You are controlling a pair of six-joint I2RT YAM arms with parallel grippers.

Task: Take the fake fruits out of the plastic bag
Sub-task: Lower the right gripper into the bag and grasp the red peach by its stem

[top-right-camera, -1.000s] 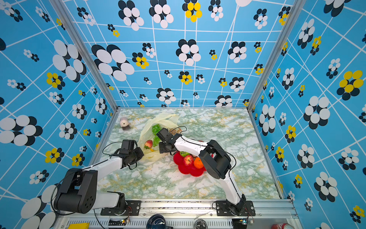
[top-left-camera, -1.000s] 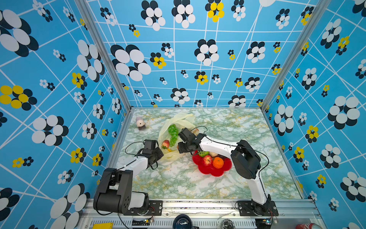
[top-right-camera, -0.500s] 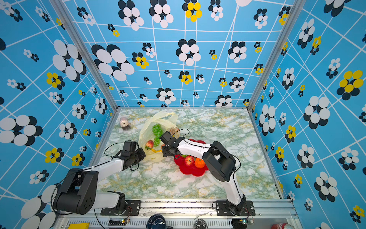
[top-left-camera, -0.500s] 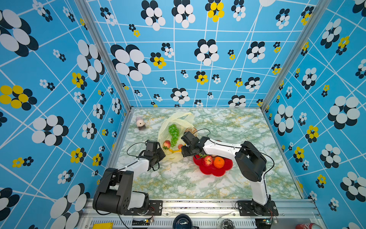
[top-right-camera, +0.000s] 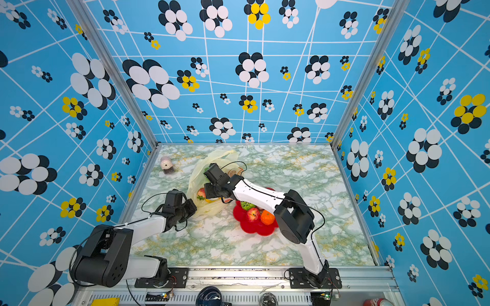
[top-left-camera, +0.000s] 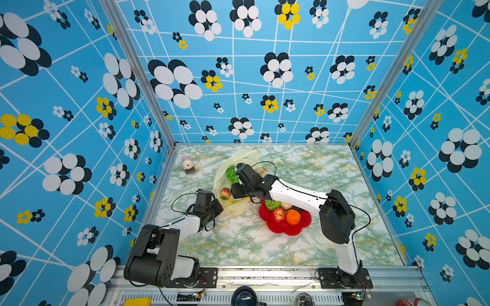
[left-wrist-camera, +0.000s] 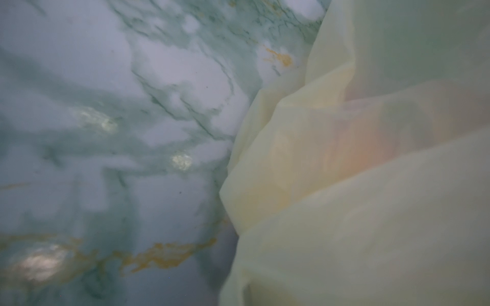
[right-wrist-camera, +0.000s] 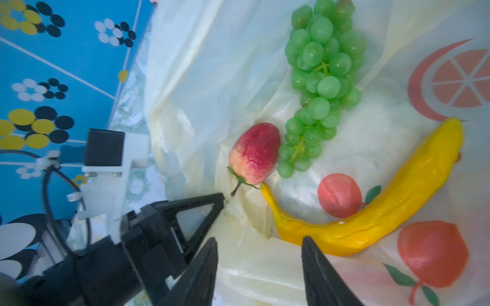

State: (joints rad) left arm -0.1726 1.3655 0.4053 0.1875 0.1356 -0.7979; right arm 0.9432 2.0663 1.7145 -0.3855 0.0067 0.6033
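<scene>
Right gripper (right-wrist-camera: 258,239) repositioned for next pick
We keep the thin pale-yellow plastic bag (right-wrist-camera: 212,79) pinched in the left gripper (right-wrist-camera: 221,197); spread right jaws now hover over the yellow plastic banana (right-wrist-camera: 371,217) inside it.

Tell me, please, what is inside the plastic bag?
Inside the plastic bag lie a green grape bunch, a strawberry and a yellow banana. Whether more fruit hides under its crumpled folds cannot be seen.

grape bunch (right-wrist-camera: 320,79) cropped (slightly), table (left-wrist-camera: 106,132) blurred
</scene>
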